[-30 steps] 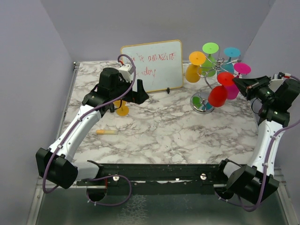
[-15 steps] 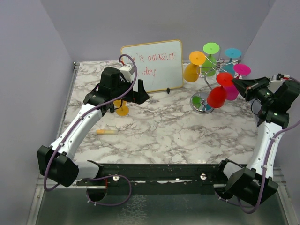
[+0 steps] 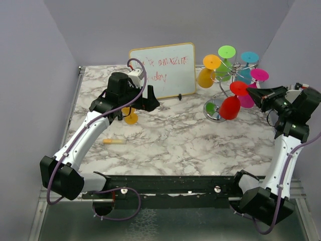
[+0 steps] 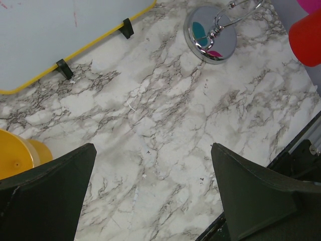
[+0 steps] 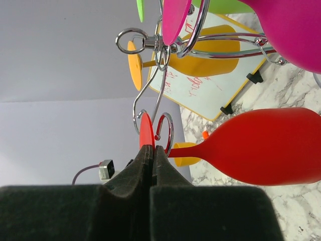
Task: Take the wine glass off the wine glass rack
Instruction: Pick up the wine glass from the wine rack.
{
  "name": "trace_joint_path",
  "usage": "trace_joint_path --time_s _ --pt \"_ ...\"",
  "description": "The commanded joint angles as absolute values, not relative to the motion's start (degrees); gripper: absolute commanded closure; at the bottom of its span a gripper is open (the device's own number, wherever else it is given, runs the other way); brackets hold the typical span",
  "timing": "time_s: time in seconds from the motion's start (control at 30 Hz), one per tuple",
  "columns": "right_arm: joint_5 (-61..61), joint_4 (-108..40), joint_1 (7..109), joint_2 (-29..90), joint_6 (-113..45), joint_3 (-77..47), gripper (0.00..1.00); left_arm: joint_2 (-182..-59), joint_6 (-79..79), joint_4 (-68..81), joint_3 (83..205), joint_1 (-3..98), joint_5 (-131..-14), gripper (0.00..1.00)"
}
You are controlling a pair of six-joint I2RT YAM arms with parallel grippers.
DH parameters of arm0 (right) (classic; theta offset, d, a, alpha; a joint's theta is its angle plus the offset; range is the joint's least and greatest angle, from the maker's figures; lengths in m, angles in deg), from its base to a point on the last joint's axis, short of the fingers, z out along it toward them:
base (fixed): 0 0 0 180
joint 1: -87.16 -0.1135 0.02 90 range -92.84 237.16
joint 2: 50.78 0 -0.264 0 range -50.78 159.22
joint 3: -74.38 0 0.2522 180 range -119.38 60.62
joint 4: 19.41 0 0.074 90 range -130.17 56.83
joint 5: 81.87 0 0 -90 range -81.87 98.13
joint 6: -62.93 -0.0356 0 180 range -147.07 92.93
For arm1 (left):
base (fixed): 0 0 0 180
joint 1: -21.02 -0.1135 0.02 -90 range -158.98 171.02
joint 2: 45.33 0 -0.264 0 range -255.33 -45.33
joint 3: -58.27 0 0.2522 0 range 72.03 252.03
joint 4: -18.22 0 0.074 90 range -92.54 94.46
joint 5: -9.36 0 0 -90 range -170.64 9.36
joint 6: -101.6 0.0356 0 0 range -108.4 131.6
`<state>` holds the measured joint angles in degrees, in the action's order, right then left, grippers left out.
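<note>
**Grip state.** The right gripper (image 5: 152,150) is closed on the edge of the round foot of the red wine glass (image 5: 266,145). The left gripper (image 4: 153,191) stands fully apart, holds nothing, and hovers over the marble table (image 3: 175,130) in front of the whiteboard (image 3: 163,68).

**Governing relation.** The red wine glass hangs on the wine glass rack (image 3: 214,115), at the rack's front side. Its long axis runs from the foot at the fingertips, along the stem, to the bowl beyond. In the right wrist view the stem passes through a curled wire loop just beyond the fingertips. The glass is therefore judged free only once the stem leaves that loop sideways; a pull along the axis would catch the foot on the wire. The right arm is at the glass; the left arm is well apart from it.

**Count.**
- Rack: one.
- Glasses on the rack: five (orange, green, cyan, magenta, red).
- Glasses on the table: one, a yellow glass (image 3: 130,118).
- Whiteboard: one.
</note>
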<state>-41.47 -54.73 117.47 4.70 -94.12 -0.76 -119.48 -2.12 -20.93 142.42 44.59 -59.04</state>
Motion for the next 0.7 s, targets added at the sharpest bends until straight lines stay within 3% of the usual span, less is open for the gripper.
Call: trace_joint_path --time_s 0.0,0.67 --pt "-41.87 -54.35 117.16 4.26 -95.22 -1.24 1.0 -118.1 -1.23 -20.68 142.9 44.13 -57.78 0.01" --pt "-45.62 -46.57 116.34 7.14 -99.88 -2.0 1.0 -118.11 -1.67 -20.68 142.16 44.13 -57.79 0.01"
